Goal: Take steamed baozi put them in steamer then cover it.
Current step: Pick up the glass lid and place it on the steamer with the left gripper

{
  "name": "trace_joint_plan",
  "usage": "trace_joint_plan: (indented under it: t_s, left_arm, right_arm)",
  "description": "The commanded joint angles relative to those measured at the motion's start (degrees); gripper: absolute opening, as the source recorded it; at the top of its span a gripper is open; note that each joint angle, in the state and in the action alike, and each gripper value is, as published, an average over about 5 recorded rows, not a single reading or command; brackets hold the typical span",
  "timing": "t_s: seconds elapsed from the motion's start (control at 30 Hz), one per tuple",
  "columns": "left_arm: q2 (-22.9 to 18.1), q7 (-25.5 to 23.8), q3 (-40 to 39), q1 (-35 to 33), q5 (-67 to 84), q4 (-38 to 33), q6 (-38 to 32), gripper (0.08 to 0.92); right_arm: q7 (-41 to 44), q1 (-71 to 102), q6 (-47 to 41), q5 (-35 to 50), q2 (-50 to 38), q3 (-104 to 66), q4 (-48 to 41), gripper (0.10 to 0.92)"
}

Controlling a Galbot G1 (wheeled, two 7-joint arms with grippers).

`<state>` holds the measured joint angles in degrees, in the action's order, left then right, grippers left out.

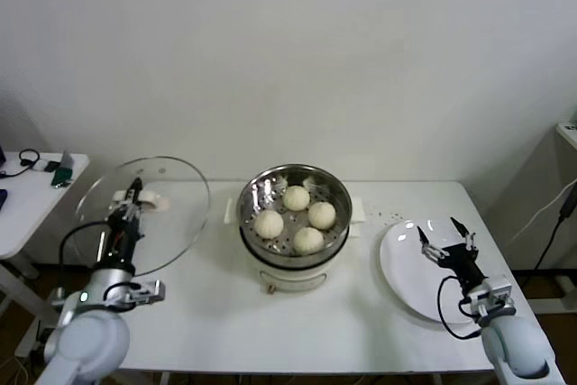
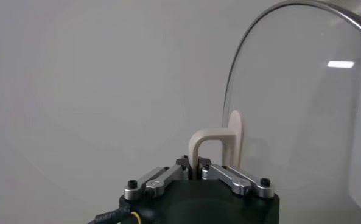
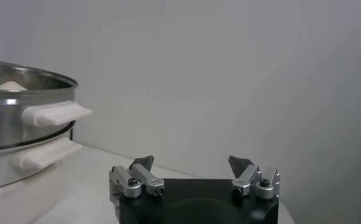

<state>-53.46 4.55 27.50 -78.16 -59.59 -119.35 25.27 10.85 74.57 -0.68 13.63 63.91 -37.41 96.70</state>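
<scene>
**Head view: buns loaded, cover in hand**

I have my left hand (image 1: 132, 194) clamped on the cover (image 1: 144, 214) handle, raised beside the steamer (image 1: 294, 218). Right hand (image 1: 448, 242) hangs apart over the plate (image 1: 406, 268). Four baozi (image 1: 297, 197) sit inside; only covering is left.

white table (image 1: 207, 313), steamer (image 1: 293, 254), plate (image 1: 401, 281)

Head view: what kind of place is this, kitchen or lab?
Probably a lab or test room staged for cooking, not a real kitchen: a plain white table against a bare wall, a steamer and plate on it, and a side desk with cables.
</scene>
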Motion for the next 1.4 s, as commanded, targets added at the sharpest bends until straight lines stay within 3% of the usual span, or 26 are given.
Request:
trace_joint_plan:
  t_s: [0.03,0.4,0.67,1.0,1.23,1.4]
  left_arm:
    - [1.78,-5.17,-13.45,11.12,2.91,-6.09,10.99,0.150]
    - [-3.00,-10.67,-26.60,25.08,0.38,-2.81,18.21,0.150]
    - [-10.79,-15.76,-35.08,30.30,-8.04,3.91,19.71,0.150]
    - [-18.38,-18.48,-39.73,33.34,-13.17,13.71,19.73,0.150]
    - [-25.66,-19.52,-38.82,33.29,-17.07,19.08,19.73,0.150]
    - [-28.75,-19.88,-38.44,32.76,-19.03,21.10,19.73,0.150]
  right_arm:
    - [0.11,-3.11,0.45,-1.33,0.32,2.03,-3.00,0.823]
    - [-0.01,-4.00,0.46,-2.48,1.03,1.99,-4.26,0.823]
    - [0.02,-3.31,0.83,-2.84,1.55,0.46,-4.61,0.823]
    - [0.56,-1.85,2.10,-2.74,1.07,-2.06,-5.34,0.823]
    - [0.73,-0.76,2.46,-2.58,0.64,-4.14,-4.94,0.823]
    - [0.86,-0.30,2.75,-2.53,0.64,-5.23,-4.95,0.823]
